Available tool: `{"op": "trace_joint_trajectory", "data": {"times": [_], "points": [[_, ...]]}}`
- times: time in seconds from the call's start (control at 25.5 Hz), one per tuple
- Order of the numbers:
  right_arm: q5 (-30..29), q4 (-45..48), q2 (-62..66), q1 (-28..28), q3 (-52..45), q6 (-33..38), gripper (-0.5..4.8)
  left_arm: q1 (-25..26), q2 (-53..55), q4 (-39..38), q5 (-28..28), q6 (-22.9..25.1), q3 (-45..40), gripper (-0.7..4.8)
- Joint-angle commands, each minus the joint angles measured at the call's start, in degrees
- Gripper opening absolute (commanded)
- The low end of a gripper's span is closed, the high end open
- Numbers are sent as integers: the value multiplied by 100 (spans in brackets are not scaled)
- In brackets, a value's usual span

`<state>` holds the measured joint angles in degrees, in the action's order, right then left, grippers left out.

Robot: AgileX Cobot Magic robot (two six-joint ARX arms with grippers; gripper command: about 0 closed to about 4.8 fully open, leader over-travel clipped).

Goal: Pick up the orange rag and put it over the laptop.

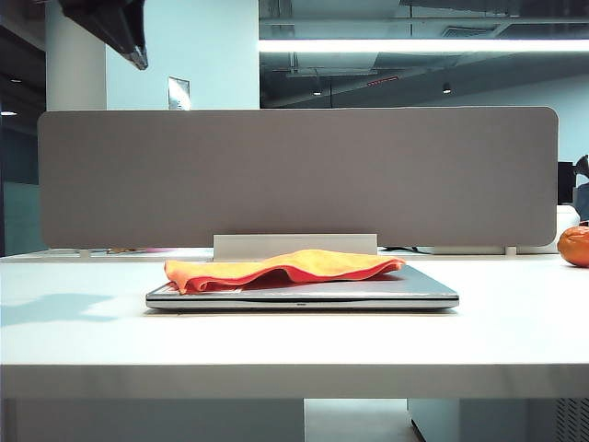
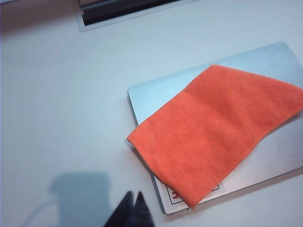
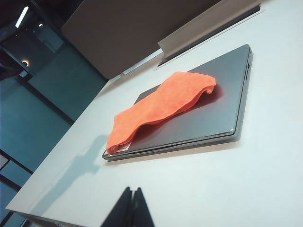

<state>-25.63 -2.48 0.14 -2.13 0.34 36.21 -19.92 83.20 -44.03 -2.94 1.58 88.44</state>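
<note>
Landmark: the laptop [image 1: 304, 293], closed and lying flat; every place below is given from it
Counter [image 1: 294, 345]: white, with bare surface on the camera's side of the laptop in the exterior view
Shadow on counter: a soft dark patch well out from the laptop's left end in the exterior view
Left pincer [image 2: 132, 210]: clenched, the two dark tips pressed together and empty; in its wrist view it hangs above bare counter just off the laptop's corner that bears the white sticker [image 2: 172, 195], touching neither laptop nor cloth
Left arm: a dark part [image 1: 110, 26] shows high above and to the left of the laptop in the exterior view
Right pincer [image 3: 131, 208]: clenched, tips together and holding nothing; it sits over the counter, well apart from the laptop's long front edge
Laptop detail: silver-grey lid, the sticker with red lettering partly under the cloth
Orange rag [image 1: 281, 267]: lies loose on the laptop's lid, draped slantwise with soft ripples; it covers the middle and left of the lid, one corner hanging slightly past the left edge, while the right end of the lid stays bare
Grey partition panel [image 1: 294, 175]: stands upright behind the laptop on a white base
Orange fruit [image 1: 574, 245]: far to the laptop's right, at the frame edge
</note>
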Motion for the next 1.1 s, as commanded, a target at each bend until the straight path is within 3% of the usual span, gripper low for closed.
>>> {"op": "trace_joint_trajectory", "data": {"times": [0.04, 0.24, 0.71, 1.1], "points": [[0, 83, -9, 2, -15, -26, -5, 7, -553, 544, 24, -74, -726, -7], [0, 83, -9, 2, -15, -26, -5, 4, -1759, 1139, 31, -293, -2253, -7], [0, 81, -9, 4, -15, -26, -5, 4, -3971, 1541, 20, -678, -4253, -7], [0, 81, -9, 7, -15, -26, -5, 4, -5169, 872, 22, -634, -4710, -6]]}}
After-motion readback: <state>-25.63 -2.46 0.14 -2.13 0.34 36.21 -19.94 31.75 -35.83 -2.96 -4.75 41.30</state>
